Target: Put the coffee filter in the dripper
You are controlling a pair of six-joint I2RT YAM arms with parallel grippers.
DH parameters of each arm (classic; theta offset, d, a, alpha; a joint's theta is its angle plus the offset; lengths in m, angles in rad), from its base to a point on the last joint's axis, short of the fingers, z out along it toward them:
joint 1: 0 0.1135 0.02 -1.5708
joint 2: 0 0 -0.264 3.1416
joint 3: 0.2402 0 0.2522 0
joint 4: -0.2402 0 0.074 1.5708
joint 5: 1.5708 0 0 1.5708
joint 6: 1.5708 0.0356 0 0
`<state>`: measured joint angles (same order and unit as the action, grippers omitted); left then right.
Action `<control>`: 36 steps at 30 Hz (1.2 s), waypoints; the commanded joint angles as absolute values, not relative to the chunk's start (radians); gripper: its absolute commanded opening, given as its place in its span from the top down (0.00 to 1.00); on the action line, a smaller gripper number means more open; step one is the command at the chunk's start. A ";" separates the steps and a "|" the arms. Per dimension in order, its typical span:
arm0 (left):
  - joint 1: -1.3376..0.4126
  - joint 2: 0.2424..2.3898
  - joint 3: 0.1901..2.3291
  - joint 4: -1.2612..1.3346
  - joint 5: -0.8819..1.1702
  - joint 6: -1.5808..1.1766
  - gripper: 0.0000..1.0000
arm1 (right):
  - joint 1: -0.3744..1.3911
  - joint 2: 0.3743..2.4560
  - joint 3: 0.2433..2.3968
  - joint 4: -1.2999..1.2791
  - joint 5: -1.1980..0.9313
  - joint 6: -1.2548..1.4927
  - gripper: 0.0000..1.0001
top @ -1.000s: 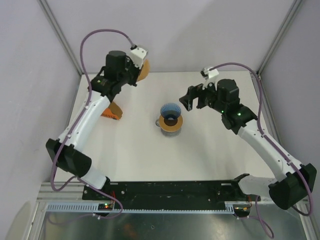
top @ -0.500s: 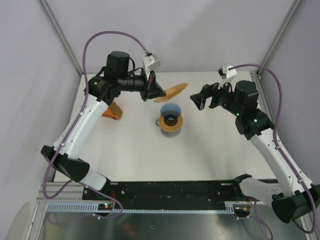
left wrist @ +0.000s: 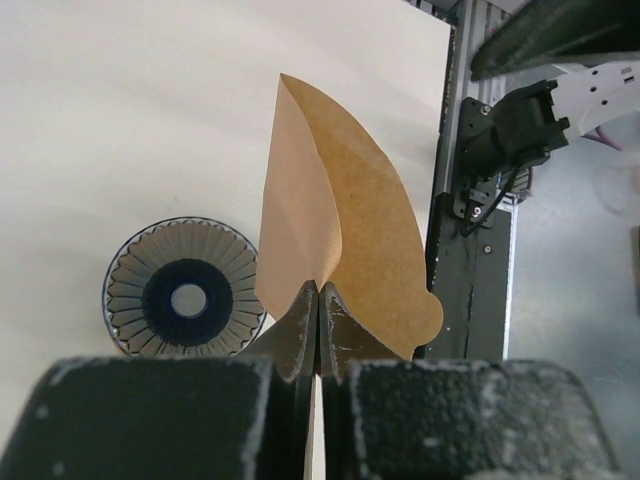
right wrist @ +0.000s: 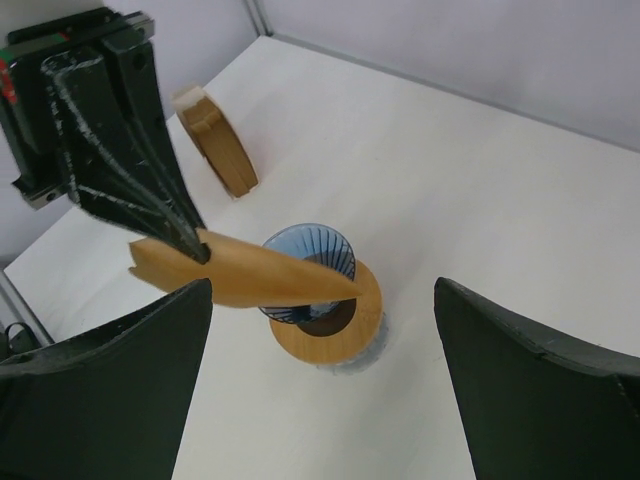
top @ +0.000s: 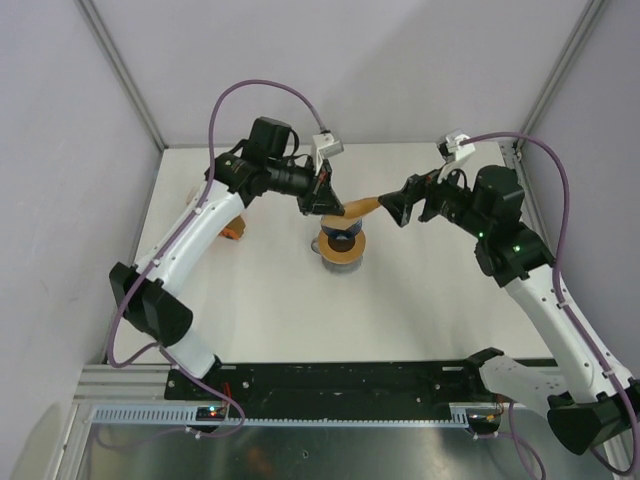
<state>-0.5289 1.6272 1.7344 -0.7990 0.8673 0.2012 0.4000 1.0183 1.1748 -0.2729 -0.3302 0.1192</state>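
Left wrist view: left end effector (left wrist: 318, 292) pressed together, pinching thin light-brown paper coffee filter (left wrist: 345, 230) at lower edge; filter fans toward 12 o'clock. Translucent blue ribbed cone dripper (left wrist: 186, 299) at 9 o'clock of fingertips, seated in flat brown wooden ring (right wrist: 335, 338) on white tabletop (top: 250, 290). Right end effector (top: 405, 205) spread, at 3 o'clock of filter in top external view, just beside its free end.

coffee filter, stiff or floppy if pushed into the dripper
Probably light and fairly floppy: the coffee filter is thin folded paper, yet it juts out unsupported from the left gripper, so the crease seems to stiffen it. It may crumple or spring open if pressed against the dripper.
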 commanded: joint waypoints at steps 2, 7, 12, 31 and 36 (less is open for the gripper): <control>-0.497 1.652 1.736 -0.798 0.879 0.225 1.00 | 0.454 1.040 1.178 -0.251 -0.331 0.088 0.03; -0.479 1.661 1.728 -0.795 0.862 0.224 1.00 | 0.479 1.058 1.180 -0.205 -0.339 0.074 0.03; -0.473 1.680 1.719 -0.791 0.848 0.228 1.00 | 0.488 1.074 1.180 -0.172 -0.370 0.072 0.03; -0.465 1.725 1.731 -0.782 0.855 0.247 1.00 | 0.539 1.181 1.190 -0.275 -0.666 -0.271 0.05; -0.465 1.730 1.723 -0.781 0.858 0.256 1.00 | 0.558 1.219 1.200 -0.351 -0.683 -0.408 0.07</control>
